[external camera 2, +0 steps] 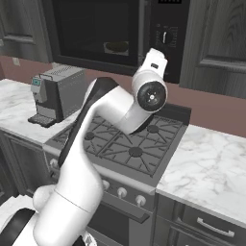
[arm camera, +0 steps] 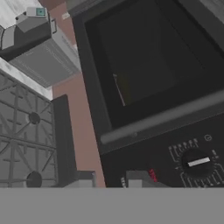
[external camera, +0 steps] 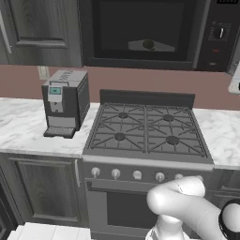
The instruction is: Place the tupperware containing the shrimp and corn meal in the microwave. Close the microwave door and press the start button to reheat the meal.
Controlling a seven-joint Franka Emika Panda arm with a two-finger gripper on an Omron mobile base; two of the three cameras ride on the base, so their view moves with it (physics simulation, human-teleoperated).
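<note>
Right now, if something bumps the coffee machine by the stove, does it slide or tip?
The coffee machine is a tall, boxy unit on a small footprint, so a high push would likely tip it. It stands on smooth marble counter, so a low push probably slides it. It looks rigid and fairly heavy.

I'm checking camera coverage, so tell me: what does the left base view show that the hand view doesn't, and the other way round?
Left base view adds the row of round silver stove knobs, the dark oven door below them, and the dark grey cabinet door under the white marble counter. Hand view adds the gripper's fingers. Both share the wide black microwave with its round dial, the boxy grey coffee machine, the black stove grates and the pink wall.
</note>
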